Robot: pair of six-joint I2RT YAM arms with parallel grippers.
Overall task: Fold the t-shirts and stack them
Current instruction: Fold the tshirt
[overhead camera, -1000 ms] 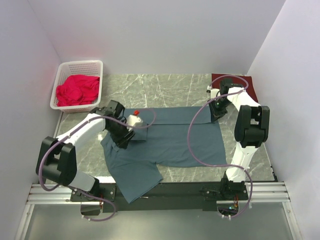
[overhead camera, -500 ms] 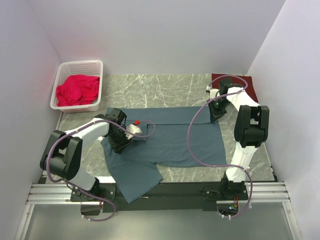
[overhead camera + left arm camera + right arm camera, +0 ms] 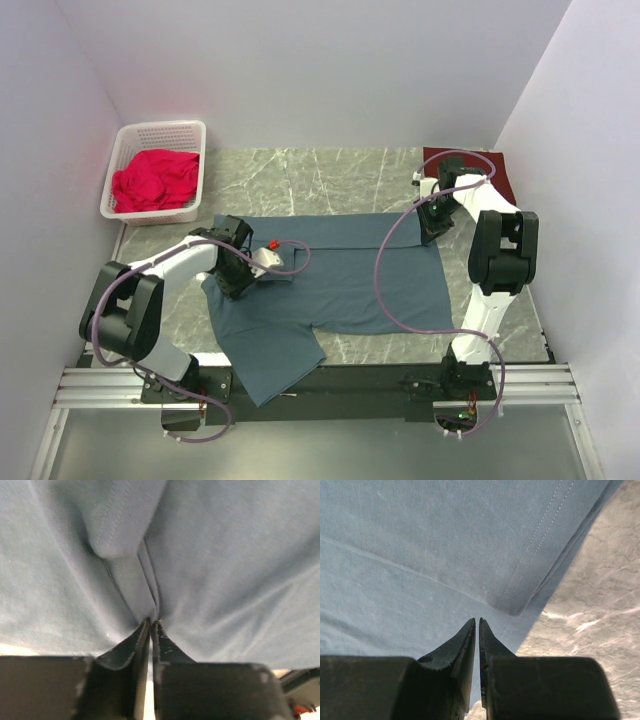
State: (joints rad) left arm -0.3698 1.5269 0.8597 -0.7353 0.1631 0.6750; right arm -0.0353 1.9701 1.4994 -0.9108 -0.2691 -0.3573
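Fig. Folding stage, 2nd garment. The blue-grey t-shirt (image 3: 350, 280) lies spread on the table (image 3: 330, 175), far edge already turned over in a band, one sleeve and the near left part hanging twd. the table's near edge. The left gripper (image 3: 151, 624) sits at the shirt's left side, jaws clenched on a raised pinch of cloth; a seamed ridge runs straight into the tips. The right gripper (image 3: 476, 622) is at the far right corner, jaws shut on nothing, just above the cloth beside the doubled hem. The maroon t-shirt (image 3: 490, 170) rests apart at the far right corner of the table; a basket (image 3: 160, 130) w/ red cloth (image 3: 155, 178) stands far left.

Step in hand (judged): only the left gripper pinching cloth, adjusting the shirt's left side. Next move calls for lifting both grips together, level, carrying the edge across w/o stretching or dropping it, then laying it flat. Stacking not yet begun.
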